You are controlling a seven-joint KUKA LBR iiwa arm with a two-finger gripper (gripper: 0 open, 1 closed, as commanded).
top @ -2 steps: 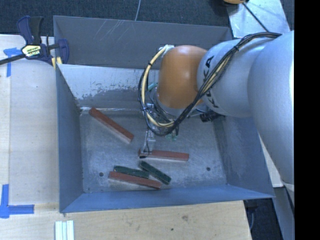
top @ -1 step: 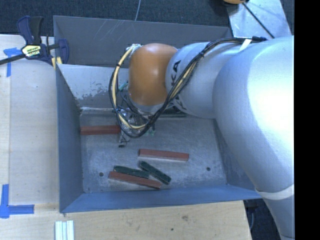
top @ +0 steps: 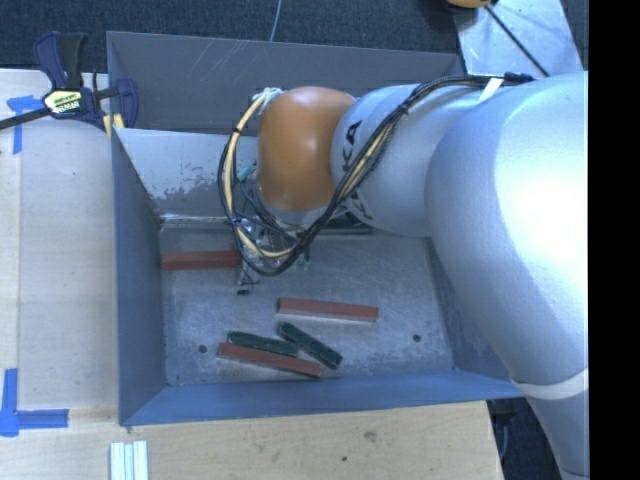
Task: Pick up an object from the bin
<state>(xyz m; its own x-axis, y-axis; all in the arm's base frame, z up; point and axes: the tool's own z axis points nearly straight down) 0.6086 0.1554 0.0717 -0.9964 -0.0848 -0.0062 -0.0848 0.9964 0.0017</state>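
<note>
End effector [top: 245, 280] half-hidden under orange cover [top: 295, 148]

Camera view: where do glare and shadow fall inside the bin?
In the camera view, glare whitens the bin's back-left wall; shadow of the arm darkens the floor beneath the orange cover, around the end effector; the middle red-brown bar lies evenly lit.

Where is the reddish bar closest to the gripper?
In the camera view, the reddish bar lies left on the bin floor by the back wall, its right end beside the gripper.
</note>
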